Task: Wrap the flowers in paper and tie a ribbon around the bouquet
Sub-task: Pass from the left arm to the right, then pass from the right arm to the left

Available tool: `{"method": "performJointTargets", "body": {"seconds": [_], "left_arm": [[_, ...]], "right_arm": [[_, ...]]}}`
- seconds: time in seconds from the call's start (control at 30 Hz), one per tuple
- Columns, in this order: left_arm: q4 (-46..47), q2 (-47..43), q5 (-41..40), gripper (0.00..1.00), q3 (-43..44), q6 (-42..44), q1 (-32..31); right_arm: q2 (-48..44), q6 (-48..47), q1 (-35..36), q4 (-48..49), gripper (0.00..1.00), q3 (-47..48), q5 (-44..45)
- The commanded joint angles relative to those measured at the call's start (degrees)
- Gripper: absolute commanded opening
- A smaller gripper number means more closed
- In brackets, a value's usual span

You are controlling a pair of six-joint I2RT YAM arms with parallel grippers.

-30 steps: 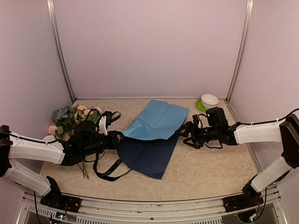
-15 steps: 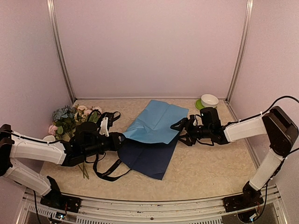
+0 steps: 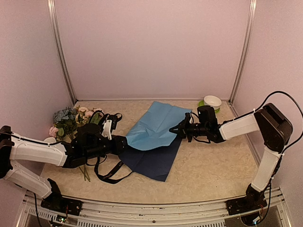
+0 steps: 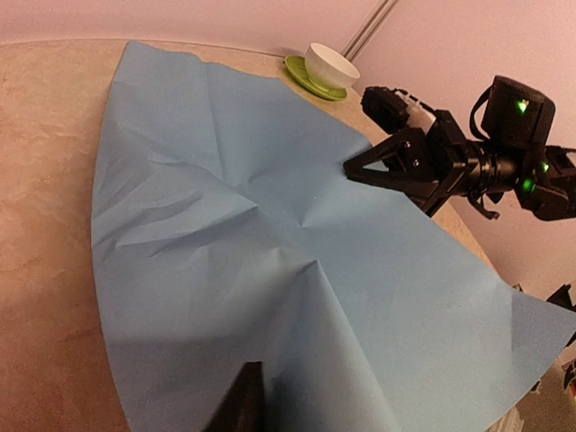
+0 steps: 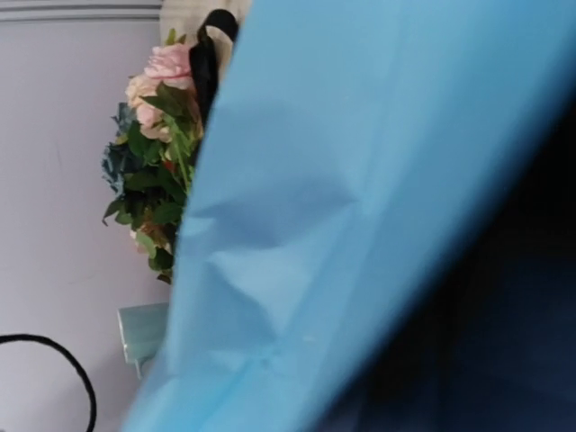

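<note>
Right gripper [image 3: 181, 129], seen from the top camera, is clenched on the right edge of the paper [image 3: 154, 127], its arm stretched in low from the right. The paper is folded over itself: the light blue half is lifted and slopes across the middle of the worktop [image 3: 213, 165], and the dark navy half lies flat beneath it towards the front. The left gripper [image 3: 121, 142] sits at the sheet's left corner, but I cannot tell whether it is pinching the paper or has let go. The flowers [image 3: 71, 120] lie at the far left near the wall, blooms towards the back and stems towards the front. The ribbon [image 3: 111, 175] loops loosely on the worktop under the left arm, just beside the navy half. A white cup [image 3: 212, 101] on a green saucer [image 3: 203, 107] stands in the back right corner.

From the left wrist, the creased blue paper [image 4: 270, 234] fills most of the view. One dark finger [image 4: 241, 405] shows at the bottom edge against it. The right gripper [image 4: 355, 166] meets the far edge of the paper with its tips together.

From the right wrist, the paper [image 5: 297, 225] is pressed close to the lens, light blue with dark navy at lower right. The flowers [image 5: 157, 180] show beyond it.
</note>
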Motion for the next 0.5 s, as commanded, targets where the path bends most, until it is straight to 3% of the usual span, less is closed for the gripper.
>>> {"method": "performJointTargets", "body": {"seconds": [0.0,0.03,0.13,0.37,0.47], "left_arm": [[-9.14,-0.08,-4.44,0.57,3.92,10.03,-3.98],[-11.34,-0.06,-8.11,0.67,5.43,13.97,-6.69],[-16.54,1.83,-18.6,0.73,9.33,24.3,-16.25],[-16.75,2.14,-23.99,0.85,10.21,35.92,-28.0],[-15.57,1.58,-29.8,0.98,8.92,39.59,-31.57]], "right_arm": [[-4.29,0.72,0.4,1.22,0.0,-0.44,0.5],[-5.52,1.48,0.72,1.5,0.0,-1.23,1.26],[-8.87,2.7,2.6,1.23,0.0,-1.55,4.26],[-14.86,1.99,6.62,-1.36,0.0,3.58,12.86],[-17.88,-0.19,8.51,-3.48,0.0,5.2,18.01]]}}
